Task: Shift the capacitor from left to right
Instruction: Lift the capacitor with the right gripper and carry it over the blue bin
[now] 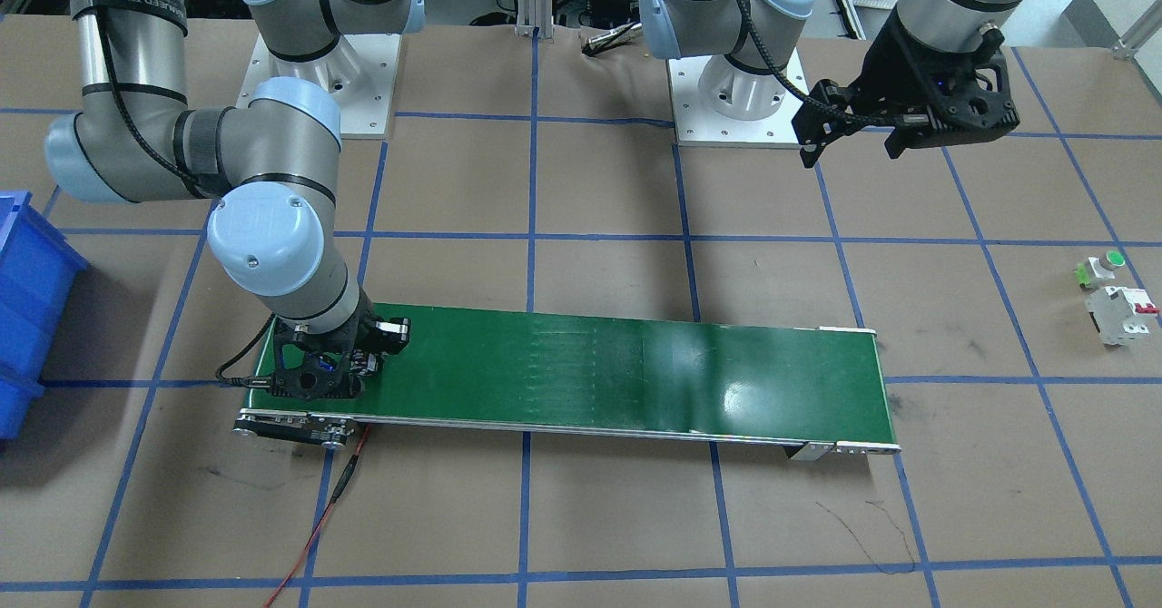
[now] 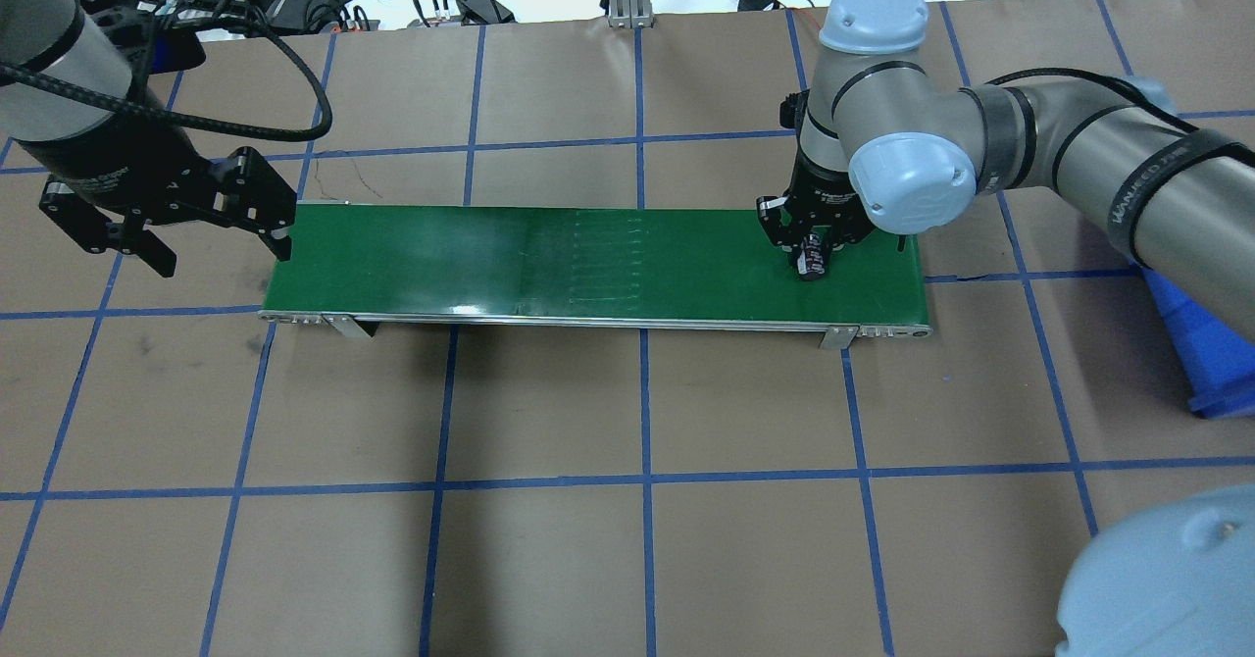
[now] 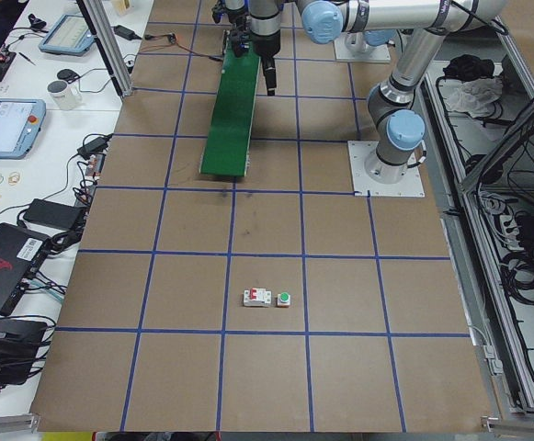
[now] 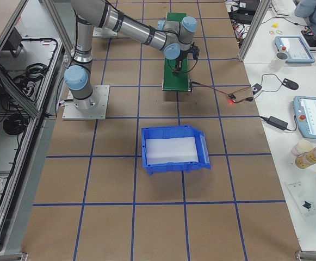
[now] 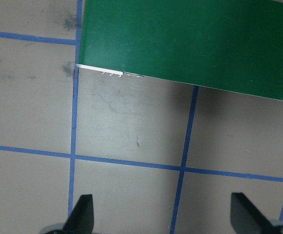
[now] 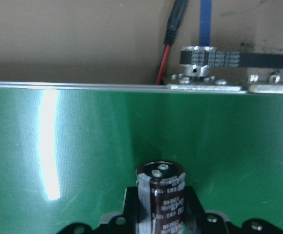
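Observation:
The capacitor (image 6: 160, 195), a small dark cylinder with pale print, fills the bottom of the right wrist view, held end-on between the jaws. My right gripper (image 2: 812, 263) is shut on it, low over the right end of the green conveyor belt (image 2: 588, 265). In the front-facing view this gripper (image 1: 368, 367) is at the belt's left end, and the capacitor is mostly hidden by it. My left gripper (image 2: 221, 250) is open and empty, above the table just off the belt's left end. Its fingertips (image 5: 85, 209) show wide apart over the brown table.
A blue bin (image 4: 174, 149) stands on the table beyond the belt's right end. A white circuit breaker with red switches (image 1: 1124, 313) and a green-capped push button (image 1: 1100, 268) sit far out on my left. A red-black wire (image 1: 336, 490) runs from the belt's motor end.

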Available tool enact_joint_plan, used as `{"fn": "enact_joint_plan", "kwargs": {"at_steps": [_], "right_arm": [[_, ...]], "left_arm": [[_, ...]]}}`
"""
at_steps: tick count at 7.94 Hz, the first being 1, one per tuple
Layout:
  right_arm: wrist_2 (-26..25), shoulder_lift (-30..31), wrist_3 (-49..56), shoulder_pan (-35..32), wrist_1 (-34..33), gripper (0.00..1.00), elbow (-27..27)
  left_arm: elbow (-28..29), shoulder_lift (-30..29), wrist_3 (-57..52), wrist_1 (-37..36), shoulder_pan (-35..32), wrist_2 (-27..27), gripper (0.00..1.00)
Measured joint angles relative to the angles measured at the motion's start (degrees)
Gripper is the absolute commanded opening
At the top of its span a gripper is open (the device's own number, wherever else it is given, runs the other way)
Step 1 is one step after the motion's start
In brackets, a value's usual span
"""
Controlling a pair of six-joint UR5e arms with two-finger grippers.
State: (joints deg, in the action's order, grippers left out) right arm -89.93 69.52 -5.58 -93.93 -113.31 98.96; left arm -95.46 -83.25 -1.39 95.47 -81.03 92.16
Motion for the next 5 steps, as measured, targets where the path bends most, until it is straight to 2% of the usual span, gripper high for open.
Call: {"fn": "enact_joint_plan", "kwargs": {"at_steps": [2,5], "right_arm": [[-4.31,2.27,9.33,4.64,0.44,0.0,-1.09],[-5.56,4.96,32.28,19.79,0.19,0.0,-3.55]], "left_arm": [[0.02,-0.35,0.37,-0.11,-2.16,0.25,1.0],[-0.13,-0.41,0.38,-0.11,-2.61,0.38,1.0]]}}
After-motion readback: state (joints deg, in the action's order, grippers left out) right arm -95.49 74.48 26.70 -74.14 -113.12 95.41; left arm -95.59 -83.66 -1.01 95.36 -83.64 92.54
